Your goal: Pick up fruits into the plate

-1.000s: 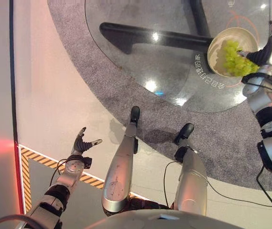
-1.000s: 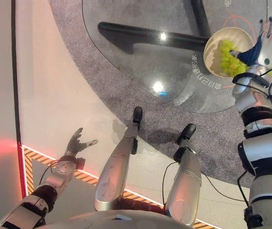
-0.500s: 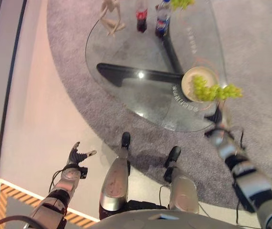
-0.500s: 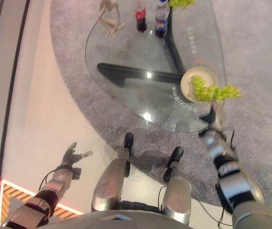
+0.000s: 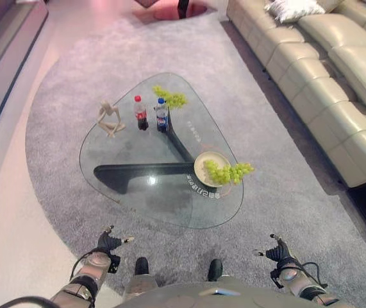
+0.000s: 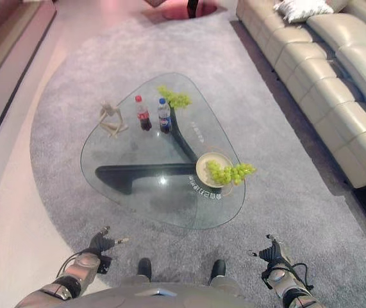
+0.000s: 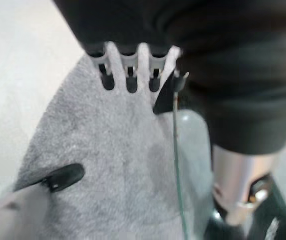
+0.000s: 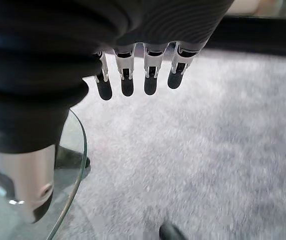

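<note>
Plate [image 5: 209, 168]: near edge of glass table [image 5: 125, 160], right of centre.
Grapes [image 5: 227, 172]: on plate, spilling over its right rim; long axis left-right.
Second bunch [image 5: 171, 99]: far end, by two bottles [image 5: 152, 114].
Right hand [image 5: 277, 251]: empty, fingers straight; nearer the plate.
Left hand [image 5: 108, 242]: empty, fingers relaxed.
Both hands: low, well short of the table.

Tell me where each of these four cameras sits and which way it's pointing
Left eye: head, looking down at the glass table with the plate of grapes; both hands low.
Right eye: same scene, slightly offset; left hand, right hand.
Left wrist: along its straight fingers to the grey carpet.
Right wrist: along its fingers; carpet, table edge.
All share the carpet.
</note>
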